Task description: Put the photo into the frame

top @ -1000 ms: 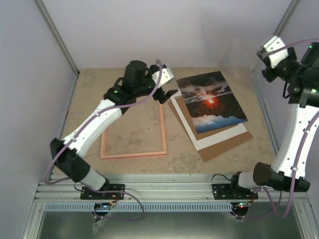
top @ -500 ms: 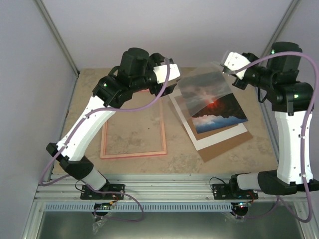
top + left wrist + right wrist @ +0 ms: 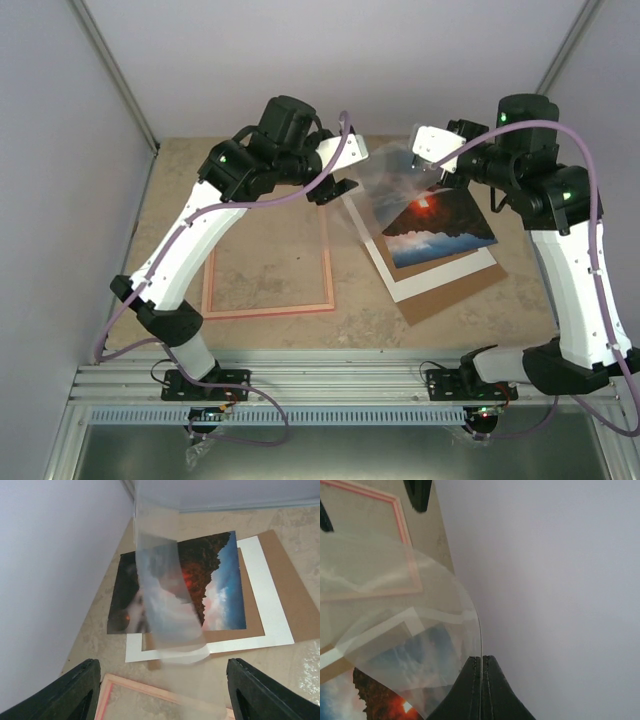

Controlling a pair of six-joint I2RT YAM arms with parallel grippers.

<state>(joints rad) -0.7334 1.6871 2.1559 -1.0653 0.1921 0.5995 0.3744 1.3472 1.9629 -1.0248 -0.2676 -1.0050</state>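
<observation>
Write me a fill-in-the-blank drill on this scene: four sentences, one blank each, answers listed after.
1. The clear sheet is pinched in the right gripper, whose jaws are ____.
2. The left gripper has its jaws ____, with nothing gripped.
3. The photo lies on a white mat, which rests on a ____ backing board.
4. In the top view, the frame lies to the ____ of the photo.

Missing words: shut; open; brown; left

one each: photo [image 3: 440, 225], frame [image 3: 268, 310], white mat [image 3: 440, 271], brown board [image 3: 450, 291], clear sheet [image 3: 385, 175]; two arms [image 3: 190, 250] [image 3: 575, 270].
</observation>
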